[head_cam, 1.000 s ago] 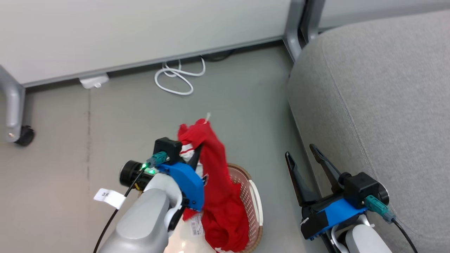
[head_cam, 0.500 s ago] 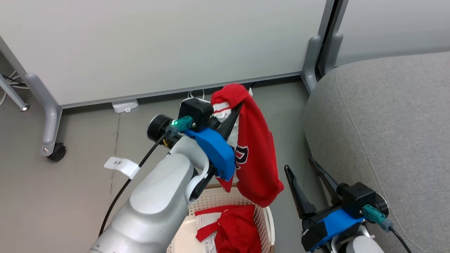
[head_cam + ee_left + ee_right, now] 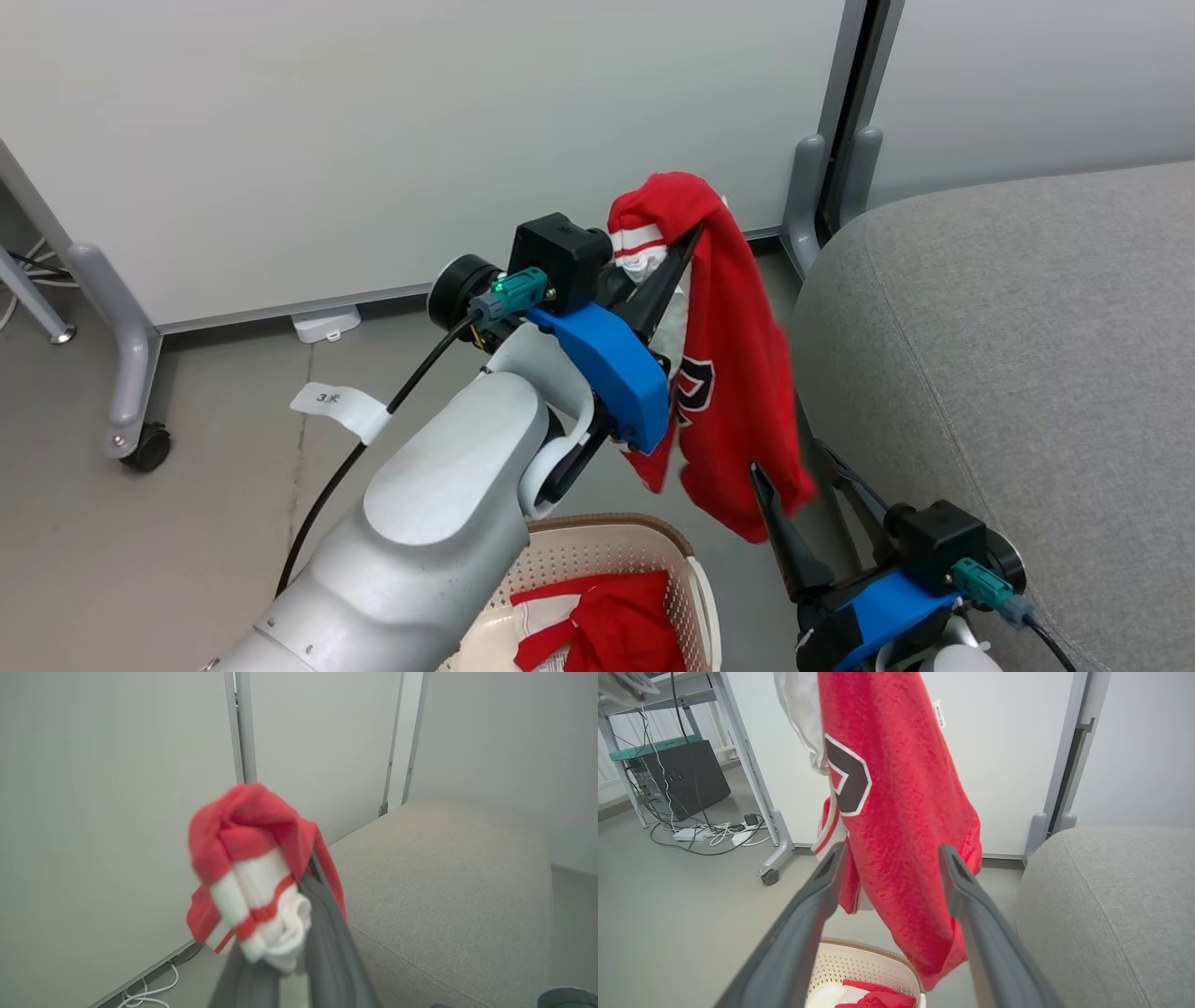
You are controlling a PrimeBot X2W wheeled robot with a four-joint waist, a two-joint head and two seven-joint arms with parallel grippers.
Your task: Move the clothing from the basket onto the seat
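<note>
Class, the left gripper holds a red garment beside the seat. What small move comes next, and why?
Probably close the open right gripper on the garment's lower part: the red garment the left one clamps hangs clear of the basket, but beside the seat, not over it.

Hanging garment (image 3: 738,373) above the basket (image 3: 607,530), second garment (image 3: 607,625) inside it, seat (image 3: 1008,355) at right.
The hanging garment, red with white striped trim and a black white-edged numeral, is clamped at its bunched top in the left pincer (image 3: 689,241) and droops free, just left of the grey woven seat's rounded edge. The basket is cream, perforated and brown-rimmed; the second garment lies crumpled within.
</note>
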